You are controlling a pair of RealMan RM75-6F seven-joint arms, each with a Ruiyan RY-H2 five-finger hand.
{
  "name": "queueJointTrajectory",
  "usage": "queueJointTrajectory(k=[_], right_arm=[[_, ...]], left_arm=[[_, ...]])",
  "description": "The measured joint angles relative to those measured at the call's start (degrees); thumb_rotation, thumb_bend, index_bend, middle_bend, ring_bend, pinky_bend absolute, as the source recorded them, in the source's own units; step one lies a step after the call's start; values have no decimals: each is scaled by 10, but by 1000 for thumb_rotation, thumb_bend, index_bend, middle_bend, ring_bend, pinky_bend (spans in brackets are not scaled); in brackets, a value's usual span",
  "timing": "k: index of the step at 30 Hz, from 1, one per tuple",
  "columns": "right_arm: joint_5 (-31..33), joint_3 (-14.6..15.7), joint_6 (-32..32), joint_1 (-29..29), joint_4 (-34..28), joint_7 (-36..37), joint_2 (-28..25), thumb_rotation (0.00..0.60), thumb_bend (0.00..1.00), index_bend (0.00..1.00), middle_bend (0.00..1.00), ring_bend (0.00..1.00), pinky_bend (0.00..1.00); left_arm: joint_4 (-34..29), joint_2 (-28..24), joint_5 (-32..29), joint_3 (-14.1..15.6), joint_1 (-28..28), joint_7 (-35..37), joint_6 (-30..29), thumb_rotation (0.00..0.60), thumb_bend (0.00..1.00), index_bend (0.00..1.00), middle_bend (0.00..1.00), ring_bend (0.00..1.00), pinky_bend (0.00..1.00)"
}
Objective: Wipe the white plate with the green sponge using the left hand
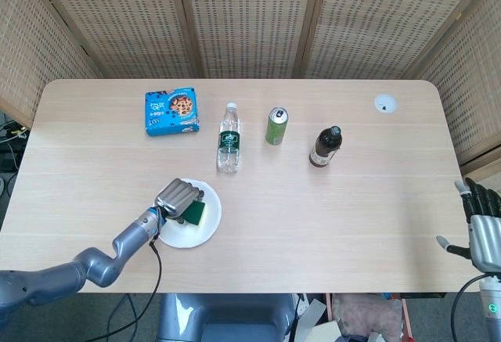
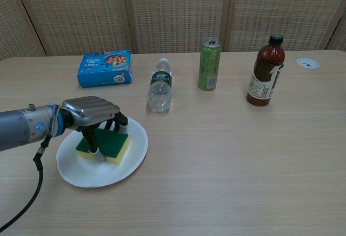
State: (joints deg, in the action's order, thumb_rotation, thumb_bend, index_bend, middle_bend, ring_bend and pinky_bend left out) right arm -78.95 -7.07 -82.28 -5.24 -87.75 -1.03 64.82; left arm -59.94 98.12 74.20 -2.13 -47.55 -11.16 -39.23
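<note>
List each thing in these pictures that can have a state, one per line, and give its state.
Sponge: lying on the plate, green side up, held by the left hand.
Plate: flat on the table.
Left hand: gripping the sponge.
Right hand: off the table edge, fingers apart, holding nothing.
Water bottle: lying on its side, capped.
Can: upright.
Sauce bottle: upright, capped.
Cookie box: lying flat.

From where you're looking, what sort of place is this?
Probably a robot test setup, not a real kitchen: a plain wooden table with a cable hole, woven folding screens behind it, and groceries lined up beside a plate.
</note>
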Motion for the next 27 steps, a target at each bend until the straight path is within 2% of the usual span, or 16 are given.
queueJointTrajectory(k=[12, 19, 27], right_arm=[[-3, 1, 0, -2, -2, -6, 2, 600, 0, 35, 0, 0, 0], [1, 0, 2, -2, 1, -2, 2, 600, 0, 35, 0, 0, 0], [4, -1, 3, 0, 4, 6, -1, 600, 0, 35, 0, 0, 0]], left_arm=[[82, -4, 8, 12, 16, 60, 20, 600, 99, 622, 484, 448, 574], [67, 7, 29, 10, 4, 69, 17, 600, 99, 622, 484, 448, 574], [33, 33, 33, -1, -16, 36, 17, 600, 100, 622, 484, 448, 574]])
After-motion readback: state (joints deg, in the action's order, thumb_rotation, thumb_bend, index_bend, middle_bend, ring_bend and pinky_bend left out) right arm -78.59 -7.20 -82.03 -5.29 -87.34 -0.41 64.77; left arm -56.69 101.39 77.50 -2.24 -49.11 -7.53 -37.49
